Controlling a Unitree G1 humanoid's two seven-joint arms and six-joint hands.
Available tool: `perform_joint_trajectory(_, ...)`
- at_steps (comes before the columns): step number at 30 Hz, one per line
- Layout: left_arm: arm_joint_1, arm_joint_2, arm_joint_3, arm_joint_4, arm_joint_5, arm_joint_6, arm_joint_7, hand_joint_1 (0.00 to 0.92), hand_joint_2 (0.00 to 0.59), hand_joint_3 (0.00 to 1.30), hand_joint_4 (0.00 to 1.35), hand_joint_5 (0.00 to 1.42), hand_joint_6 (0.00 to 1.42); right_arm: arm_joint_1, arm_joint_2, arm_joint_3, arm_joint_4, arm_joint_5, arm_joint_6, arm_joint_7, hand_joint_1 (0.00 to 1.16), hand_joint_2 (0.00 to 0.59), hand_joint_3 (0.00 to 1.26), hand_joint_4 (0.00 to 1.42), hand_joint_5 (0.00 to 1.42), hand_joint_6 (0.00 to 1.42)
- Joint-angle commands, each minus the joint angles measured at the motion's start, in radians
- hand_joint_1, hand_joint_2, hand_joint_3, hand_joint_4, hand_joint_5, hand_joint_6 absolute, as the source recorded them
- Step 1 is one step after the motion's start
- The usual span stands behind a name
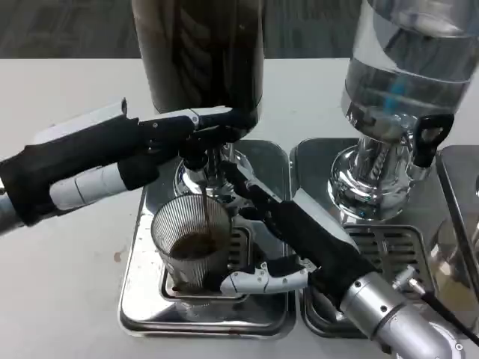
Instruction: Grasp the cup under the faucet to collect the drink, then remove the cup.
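A clear ribbed cup [192,250] stands on the drip tray [142,314] under the faucet [203,168] of the dark drink dispenser [198,56]. A thin brown stream falls into it and dark liquid covers its bottom. My right hand [273,239] is held open to the right of the cup, with fingers reaching up past its rim and the thumb across its base. My left hand [202,127] reaches in from the left and presses on the black faucet lever above the cup.
A second dispenser [404,67] with clear liquid stands to the right on its own steel base and grated tray [389,247]. Its black tap [430,138] hangs close to my right forearm. White table [60,284] lies left of the trays.
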Motion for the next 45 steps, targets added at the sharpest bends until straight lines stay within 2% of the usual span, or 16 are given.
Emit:
perform_joint_trajectory(1, 0.025, 0.011, 0.011, -0.013, -0.008, 0.007, 0.002, 0.0, 0.049, 0.13, 0.02, 0.07, 0.06, -0.017, 0.013, 0.006, 0.011, 0.012, -0.021, 0.004, 0.95, 0.101, 0.0, 0.0, 0.0, 0.1)
perform_joint_trajectory(9, 0.039, 0.004, 0.054, -0.011, -0.017, 0.001, 0.043, 0.0, 0.057, 0.15, 0.03, 0.07, 0.06, -0.032, 0.025, 0.009, 0.017, 0.014, -0.019, 0.003, 0.94, 0.109, 0.0, 0.0, 0.0, 0.1)
perform_joint_trajectory(14, 0.052, -0.003, 0.109, -0.004, -0.033, -0.005, 0.078, 0.0, 0.058, 0.19, 0.08, 0.1, 0.07, -0.042, 0.025, 0.01, 0.025, 0.017, -0.019, 0.005, 0.85, 0.139, 0.01, 0.0, 0.0, 0.1)
perform_joint_trajectory(19, 0.069, -0.005, 0.162, 0.01, -0.044, -0.015, 0.118, 0.0, 0.057, 0.22, 0.12, 0.14, 0.1, -0.045, 0.024, 0.013, 0.033, 0.024, -0.019, 0.008, 0.84, 0.146, 0.01, 0.0, 0.0, 0.1)
perform_joint_trajectory(22, 0.088, -0.006, 0.196, 0.011, -0.054, -0.014, 0.135, 0.0, 0.062, 0.23, 0.15, 0.17, 0.13, -0.049, 0.024, 0.015, 0.038, 0.029, -0.019, 0.01, 0.82, 0.157, 0.01, 0.0, 0.0, 0.1)
perform_joint_trajectory(27, 0.124, -0.001, 0.236, 0.008, -0.051, -0.013, 0.161, 0.0, 0.058, 0.28, 0.27, 0.32, 0.31, -0.049, 0.031, 0.016, 0.043, 0.033, -0.023, 0.006, 0.81, 0.172, 0.01, 0.0, 0.0, 0.1)
perform_joint_trajectory(31, 0.163, 0.005, 0.269, 0.029, -0.029, -0.013, 0.197, 0.0, 0.056, 0.31, 0.34, 0.39, 0.38, -0.049, 0.036, 0.017, 0.046, 0.035, -0.026, 0.007, 0.78, 0.181, 0.03, 0.01, 0.01, 0.1)
perform_joint_trajectory(35, 0.188, 0.012, 0.284, 0.046, -0.015, -0.018, 0.215, 0.0, 0.056, 0.32, 0.37, 0.42, 0.41, -0.049, 0.043, 0.015, 0.054, 0.034, -0.033, 0.003, 0.76, 0.186, 0.05, 0.02, 0.03, 0.11)
perform_joint_trajectory(38, 0.208, 0.018, 0.3, 0.07, 0.001, -0.031, 0.237, 0.0, 0.056, 0.32, 0.38, 0.42, 0.41, -0.061, 0.036, 0.023, 0.065, 0.038, -0.042, 0.029, 0.72, 0.186, 0.05, 0.02, 0.02, 0.1)
perform_joint_trajectory(45, 0.24, 0.029, 0.316, 0.112, 0.048, -0.078, 0.273, 0.0, 0.057, 0.34, 0.38, 0.42, 0.38, -0.077, 0.039, 0.029, 0.087, 0.027, -0.043, 0.031, 0.67, 0.187, 0.03, 0.0, 0.0, 0.08)
